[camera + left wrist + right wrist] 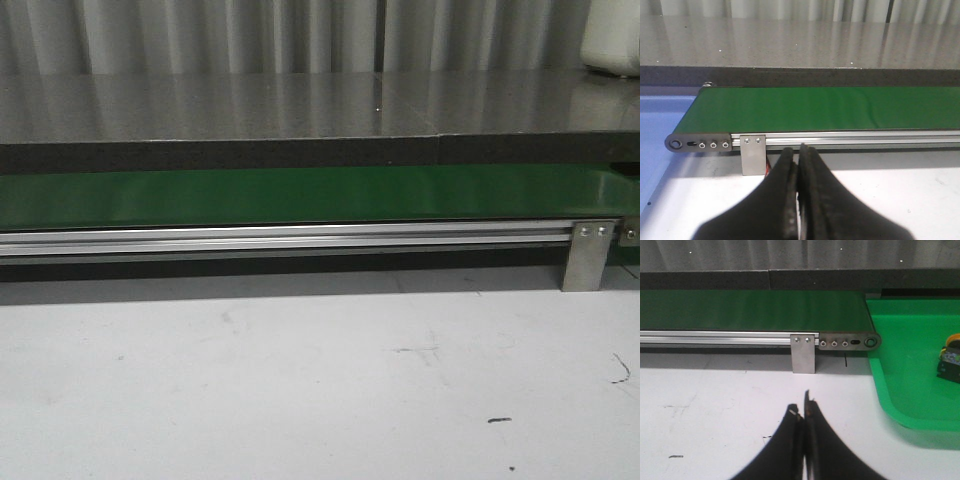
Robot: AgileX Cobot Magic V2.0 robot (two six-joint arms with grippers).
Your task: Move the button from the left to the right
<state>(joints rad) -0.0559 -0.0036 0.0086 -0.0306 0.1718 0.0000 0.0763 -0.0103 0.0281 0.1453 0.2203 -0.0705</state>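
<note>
Both claws pressed shut, empty: left claw (799, 165), right claw (804, 412), over white desk (300, 390). Button (950, 356) resting in green tray (905, 390) beside conveyor belt (755, 310).

A long flat green conveyor belt (300, 195) is showing plain deep green across the middle of the front view, its aluminium rail (280, 238) gleaming silver below. The white table surface (300, 390) is carrying dark scuffs. At the right edge of the right wrist view, a bright green plastic tray (900, 365) is holding the orange-capped, black-bodied button (951, 357).
</note>
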